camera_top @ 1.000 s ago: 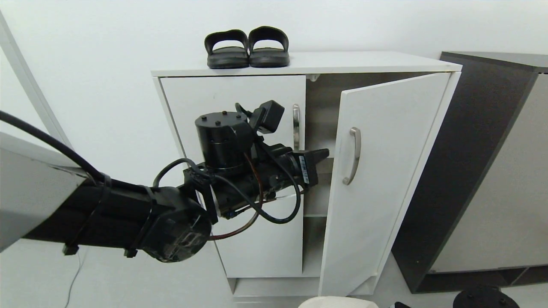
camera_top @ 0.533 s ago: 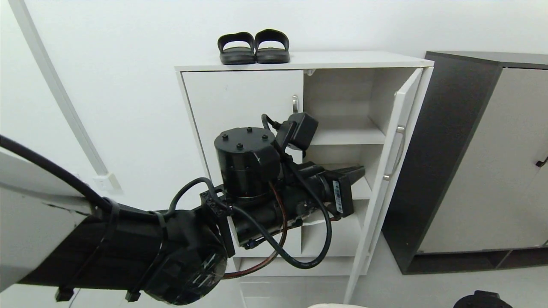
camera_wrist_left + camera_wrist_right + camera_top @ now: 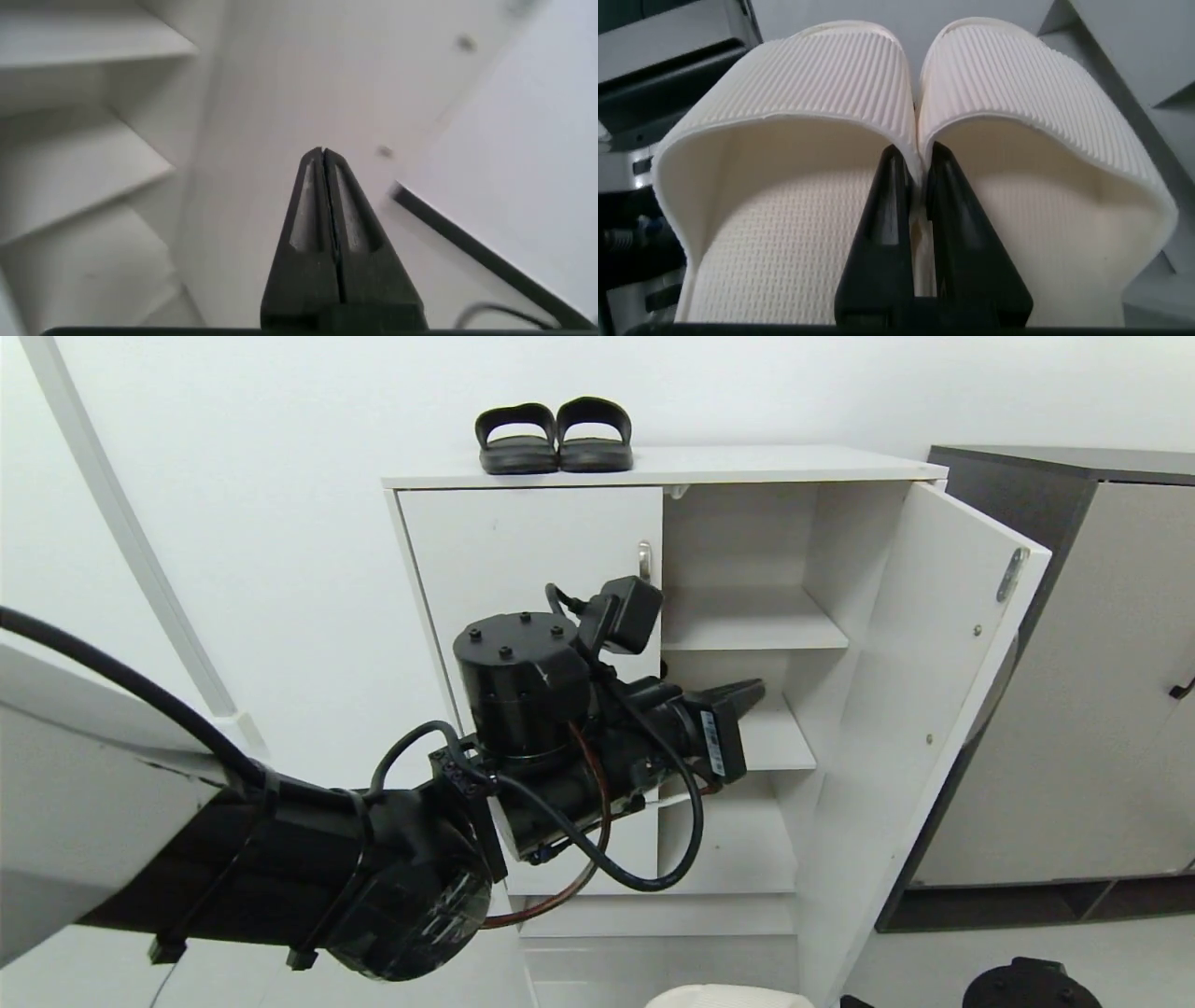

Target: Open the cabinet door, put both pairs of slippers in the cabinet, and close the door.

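White wall (image 3: 280, 476) behind, white cabinet (image 3: 794, 465) straight ahead of you, and a dark cabinet (image 3: 1074, 663) just beside it on its right. Progress check: the door step looks done. The right door (image 3: 920, 728) stands swung wide with its inner face toward you, and the left door (image 3: 523, 551) is shut. Neither pair is on a shelf yet. The black slippers (image 3: 555, 434) sit side by side on top of the cabinet, touching each other, above the shut door. The cream slippers (image 3: 822, 140) are up in the right hand (image 3: 917, 159), and you can't tell from that wrist view how close they are to the opening. So both placements and the door closing are left, which I'd call roughly a third of the way through. The left hand (image 3: 756, 689) has its fingers pressed flat together with nothing between them. Its tip hangs in front of the open compartment, about level with the middle shelf (image 3: 780, 747) and apart from the right door; the left wrist view confirms it (image 3: 323, 159). The right hand is closed down to a thin gap, pinching the two adjoining inner side walls of the cream slippers. One finger lies over each footbed, and the ribbed straps arch just past the tips. That grip looks centred, though it is a narrow pinch carrying two shoes at once.
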### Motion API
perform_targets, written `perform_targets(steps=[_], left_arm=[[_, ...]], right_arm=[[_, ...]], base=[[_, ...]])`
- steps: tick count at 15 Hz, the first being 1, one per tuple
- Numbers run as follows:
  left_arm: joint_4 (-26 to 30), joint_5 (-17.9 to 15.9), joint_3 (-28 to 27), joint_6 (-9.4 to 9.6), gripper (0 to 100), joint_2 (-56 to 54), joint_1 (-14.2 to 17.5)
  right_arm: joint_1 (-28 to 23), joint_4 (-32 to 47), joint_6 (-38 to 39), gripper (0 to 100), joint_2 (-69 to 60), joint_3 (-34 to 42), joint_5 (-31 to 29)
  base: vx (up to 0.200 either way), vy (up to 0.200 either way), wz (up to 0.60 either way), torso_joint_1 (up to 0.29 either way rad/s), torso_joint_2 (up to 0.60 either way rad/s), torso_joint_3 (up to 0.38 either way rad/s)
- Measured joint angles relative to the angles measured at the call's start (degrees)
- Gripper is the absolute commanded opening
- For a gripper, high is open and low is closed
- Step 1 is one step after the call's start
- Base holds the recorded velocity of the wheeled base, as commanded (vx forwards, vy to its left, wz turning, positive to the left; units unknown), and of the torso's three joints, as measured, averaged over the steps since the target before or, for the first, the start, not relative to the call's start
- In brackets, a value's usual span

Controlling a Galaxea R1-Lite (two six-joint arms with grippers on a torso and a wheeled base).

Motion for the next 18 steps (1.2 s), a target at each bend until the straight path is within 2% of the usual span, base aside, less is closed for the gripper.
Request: perform_targets(steps=[2, 3, 6, 8, 10, 12, 14, 17, 18], left_arm=[[-2.0, 4.8, 2.1, 0.66, 0, -1.2, 2.7], [-2.4, 7.3, 3.8, 1.80, 0, -3.0, 4.6], [-0.5, 16.3, 11.3, 8.27, 0, -11.8, 9.6], [4.5, 22.9, 18.1, 10.95, 0, -21.4, 11.5], [12.0, 26.9, 23.9, 12.34, 0, -32.3, 14.7], [22.8, 29.5, 28.9, 13.19, 0, -45.9, 20.2], [35.6, 31.4, 32.9, 13.76, 0, -61.1, 27.2], [50.6, 31.8, 38.3, 15.02, 0, -81.9, 37.2], [53.7, 30.9, 40.9, 15.57, 0, -87.4, 39.2]], right_arm=[[-1.1, 0.0, 3.4, 0, 1.6, -3.9, -9.3], [-1.5, 0.0, 6.6, 0, 3.0, -6.8, -16.5], [-2.0, 0.0, 11.6, 0, 8.2, -17.1, -33.2], [-2.8, 0.1, 12.4, 0, 11.5, -23.5, -40.8], [-3.9, 0.2, 12.6, 0, 13.6, -26.6, -43.8], [-4.4, 0.1, 12.6, 0, 14.6, -27.6, -44.1], [-4.6, 0.1, 12.6, 0, 15.3, -27.7, -44.1], [-4.6, 0.1, 12.6, 0, 15.8, -27.6, -44.1], [-4.6, 0.0, 12.6, 0, 15.9, -27.5, -44.1]], base=[[0.000, 0.000, 0.00, 0.000, 0.00, 0.000], [0.000, 0.000, 0.00, 0.000, 0.00, 0.000], [0.000, 0.000, 0.00, 0.000, 0.00, 0.000], [0.000, 0.000, 0.00, 0.000, 0.00, 0.000], [0.000, 0.000, 0.00, 0.000, 0.00, 0.000], [0.000, 0.000, 0.00, 0.000, 0.00, 0.000], [0.000, 0.000, 0.00, 0.000, 0.00, 0.000], [0.000, 0.000, 0.00, 0.000, 0.00, 0.000], [0.000, 0.000, 0.00, 0.000, 0.00, 0.000]])
